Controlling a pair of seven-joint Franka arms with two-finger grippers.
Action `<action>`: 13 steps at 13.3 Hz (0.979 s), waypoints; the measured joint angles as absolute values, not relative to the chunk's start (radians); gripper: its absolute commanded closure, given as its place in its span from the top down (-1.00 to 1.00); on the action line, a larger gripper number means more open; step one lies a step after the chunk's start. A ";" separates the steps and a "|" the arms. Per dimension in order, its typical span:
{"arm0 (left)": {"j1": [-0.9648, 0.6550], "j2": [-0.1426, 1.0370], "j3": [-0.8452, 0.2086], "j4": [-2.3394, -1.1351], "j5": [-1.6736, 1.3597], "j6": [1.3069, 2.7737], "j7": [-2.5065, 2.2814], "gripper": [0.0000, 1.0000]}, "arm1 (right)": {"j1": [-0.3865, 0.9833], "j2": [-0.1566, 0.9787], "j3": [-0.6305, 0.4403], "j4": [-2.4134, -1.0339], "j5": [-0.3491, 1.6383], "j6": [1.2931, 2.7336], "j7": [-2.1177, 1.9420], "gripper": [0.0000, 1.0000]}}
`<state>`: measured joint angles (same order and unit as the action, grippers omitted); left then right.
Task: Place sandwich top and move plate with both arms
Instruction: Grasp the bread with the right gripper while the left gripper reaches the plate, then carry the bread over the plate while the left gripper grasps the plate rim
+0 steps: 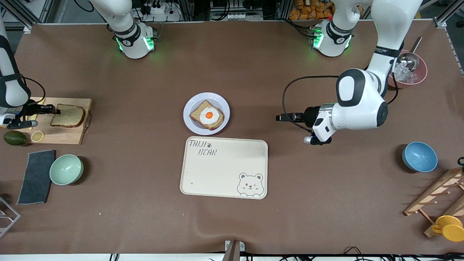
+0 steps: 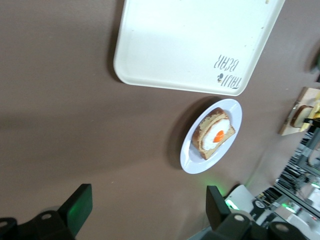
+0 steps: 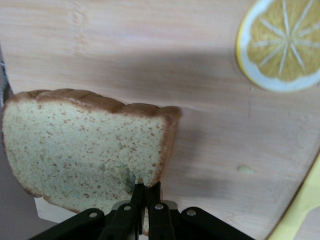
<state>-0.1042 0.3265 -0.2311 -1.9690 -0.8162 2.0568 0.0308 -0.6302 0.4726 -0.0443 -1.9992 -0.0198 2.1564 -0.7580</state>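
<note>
Sandwich top (image 1: 68,115) lies on the cutting board (image 1: 69,137) at the right arm's bench end, right pincer (image 1: 54,109) pinching its edge; left pincer (image 1: 286,117) waits spread, well apart from the plate (image 1: 189,119).

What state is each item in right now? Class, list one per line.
sandwich top: pinched at its edge, over the cutting board
right hand: shut on the slice
left hand: open, waiting
plate: holds egg-topped bread
tray: bare
</note>
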 measured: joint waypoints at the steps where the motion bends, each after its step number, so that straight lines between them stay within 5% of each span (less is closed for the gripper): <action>1: -0.104 0.342 -0.231 -1.973 -0.863 2.061 0.071 1.00 | -0.615 0.467 -0.040 -1.984 -0.020 2.130 -0.758 -1.00; 13: -0.104 0.507 -0.231 -2.013 -1.199 2.072 0.449 1.00 | -0.429 0.311 0.019 -1.805 -0.018 1.735 -0.781 -1.00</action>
